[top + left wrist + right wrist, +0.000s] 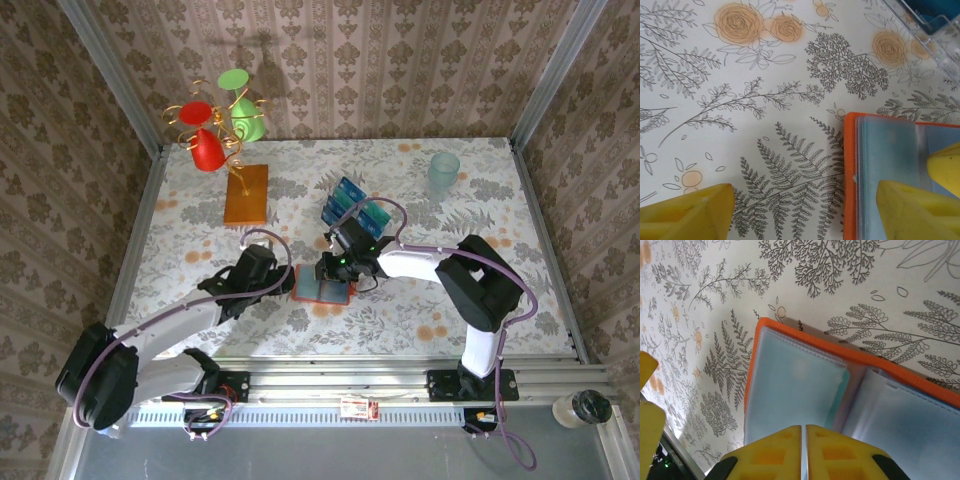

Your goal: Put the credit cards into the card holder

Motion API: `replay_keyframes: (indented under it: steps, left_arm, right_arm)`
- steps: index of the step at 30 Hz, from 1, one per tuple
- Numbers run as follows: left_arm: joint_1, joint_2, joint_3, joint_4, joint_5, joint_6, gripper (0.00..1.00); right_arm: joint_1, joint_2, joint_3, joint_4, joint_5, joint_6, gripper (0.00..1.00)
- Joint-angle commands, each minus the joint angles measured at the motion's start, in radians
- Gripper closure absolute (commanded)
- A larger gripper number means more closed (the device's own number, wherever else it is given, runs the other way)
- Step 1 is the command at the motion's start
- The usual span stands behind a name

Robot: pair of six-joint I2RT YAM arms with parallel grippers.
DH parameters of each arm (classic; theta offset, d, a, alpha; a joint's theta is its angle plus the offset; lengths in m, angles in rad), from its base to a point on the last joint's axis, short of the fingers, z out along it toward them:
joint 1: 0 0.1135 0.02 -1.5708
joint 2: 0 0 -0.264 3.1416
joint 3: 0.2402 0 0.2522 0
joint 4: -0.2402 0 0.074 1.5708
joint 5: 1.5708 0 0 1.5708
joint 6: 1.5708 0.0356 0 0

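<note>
While the orange, clear-sleeved card holder (322, 287) lies unfolded on flowered cloth (740, 100), we see the right gripper (803, 432) pinched together and the left gripper (802, 200) spread wide.

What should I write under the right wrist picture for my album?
Right gripper shut above the open orange card holder on the leafy table cover.

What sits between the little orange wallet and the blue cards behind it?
The right hand, in the top view: its dark body sits between the credit cards and the open card holder, fingers pressed together over the holder.
</note>
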Motion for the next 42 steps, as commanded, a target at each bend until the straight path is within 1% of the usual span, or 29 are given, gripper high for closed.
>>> replay_keyframes:
  steps: [1, 6, 13, 21, 26, 30, 33, 34, 36, 38, 42]
  left_arm:
    - [-0.018, 0.030, 0.020, 0.023, 0.001, -0.001, 0.24]
    - [-0.046, 0.082, 0.038, 0.029, -0.012, 0.006, 0.24]
    - [-0.063, 0.146, 0.055, 0.041, -0.018, 0.015, 0.24]
    - [-0.085, 0.206, 0.061, 0.055, -0.031, 0.019, 0.24]
    - [-0.101, 0.221, 0.054, 0.049, -0.050, 0.013, 0.24]
    - [-0.107, 0.224, 0.039, 0.050, -0.061, 0.002, 0.24]
    - [-0.110, 0.227, 0.033, 0.053, -0.065, -0.003, 0.24]
    - [-0.111, 0.227, 0.030, 0.054, -0.066, -0.005, 0.24]
    - [-0.114, 0.230, 0.027, 0.061, -0.067, -0.008, 0.24]
    - [-0.116, 0.234, 0.027, 0.063, -0.067, -0.009, 0.24]
    - [-0.119, 0.241, 0.026, 0.069, -0.067, -0.012, 0.24]
  right_arm:
    - [-0.001, 0.038, 0.027, -0.025, -0.011, -0.033, 0.91]
    - [-0.001, 0.071, 0.052, -0.050, -0.021, -0.055, 0.91]
    - [-0.003, 0.064, 0.059, -0.069, -0.022, -0.069, 0.91]
    - [-0.006, 0.006, 0.086, -0.119, -0.023, -0.091, 0.90]
    - [-0.030, -0.059, 0.102, -0.171, -0.002, -0.117, 0.86]
    - [-0.073, -0.128, 0.137, -0.280, 0.083, -0.188, 0.73]
    - [-0.115, -0.172, 0.178, -0.373, 0.179, -0.251, 0.63]
    - [-0.127, -0.180, 0.193, -0.399, 0.201, -0.274, 0.62]
    - [-0.152, -0.184, 0.237, -0.464, 0.262, -0.325, 0.59]
    - [-0.165, -0.177, 0.278, -0.536, 0.331, -0.372, 0.58]
    - [-0.183, -0.134, 0.362, -0.622, 0.459, -0.448, 0.58]
